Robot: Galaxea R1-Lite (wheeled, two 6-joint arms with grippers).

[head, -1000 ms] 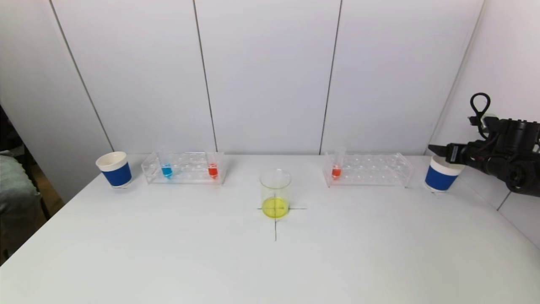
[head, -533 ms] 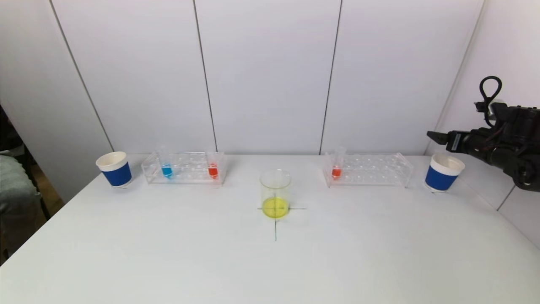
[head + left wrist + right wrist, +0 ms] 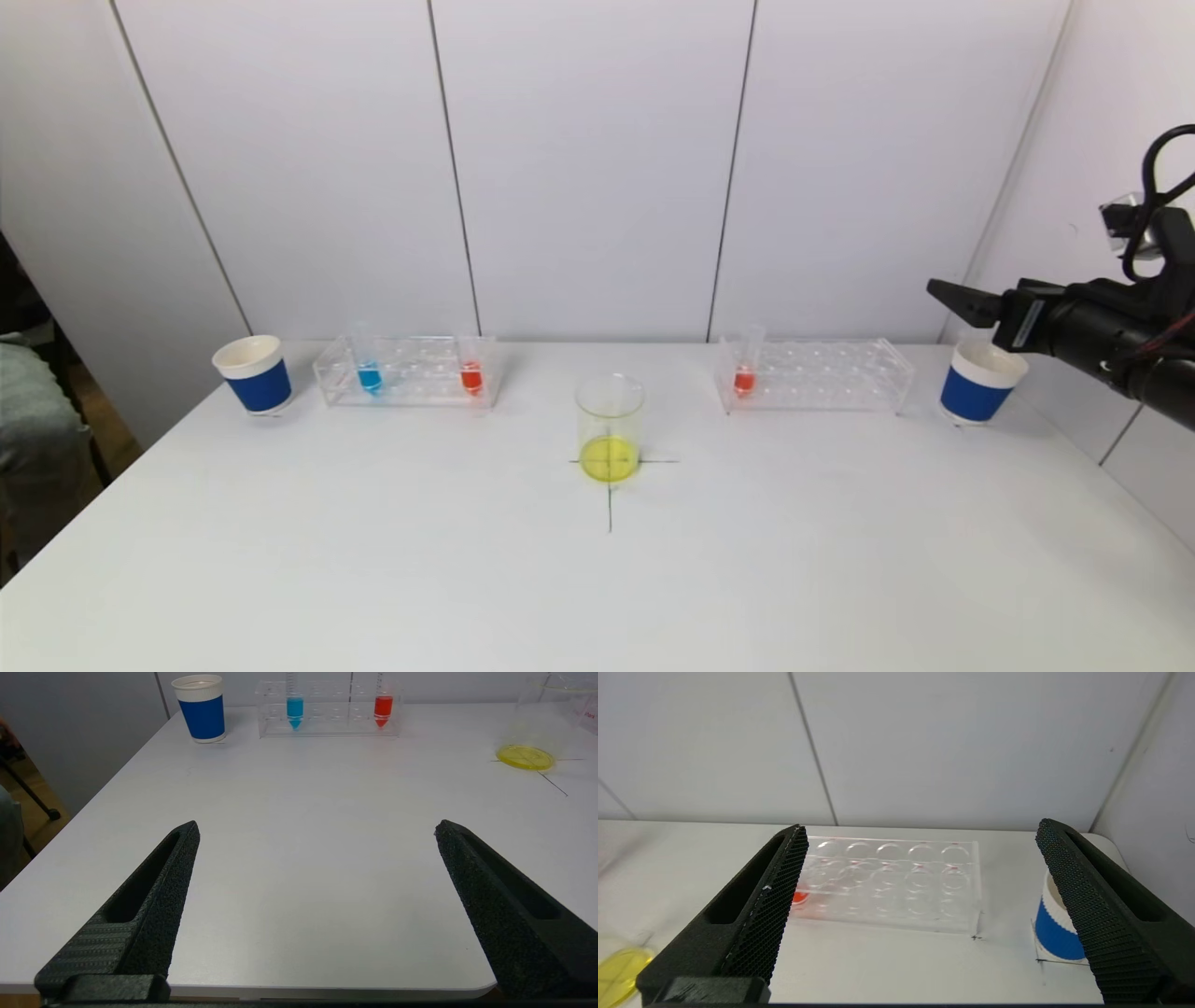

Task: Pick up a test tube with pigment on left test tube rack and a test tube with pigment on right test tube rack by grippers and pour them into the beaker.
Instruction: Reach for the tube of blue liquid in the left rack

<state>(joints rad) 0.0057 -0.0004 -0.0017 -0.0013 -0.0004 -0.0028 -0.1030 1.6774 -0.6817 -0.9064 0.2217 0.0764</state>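
Note:
A clear beaker with yellow liquid stands on a cross mark at the table's middle. The left rack holds a blue tube and a red tube. The right rack holds one red tube at its left end. My right gripper is open and empty, raised above the right blue cup; in its wrist view the rack lies ahead. My left gripper is open and empty near the table's front left edge, out of the head view.
A blue paper cup stands left of the left rack, and the other blue cup stands right of the right rack. The white table meets a white panelled wall at the back.
My right gripper has risen from the rim of the right blue cup and moved a little to the left. The tubes, racks and beaker have not moved.

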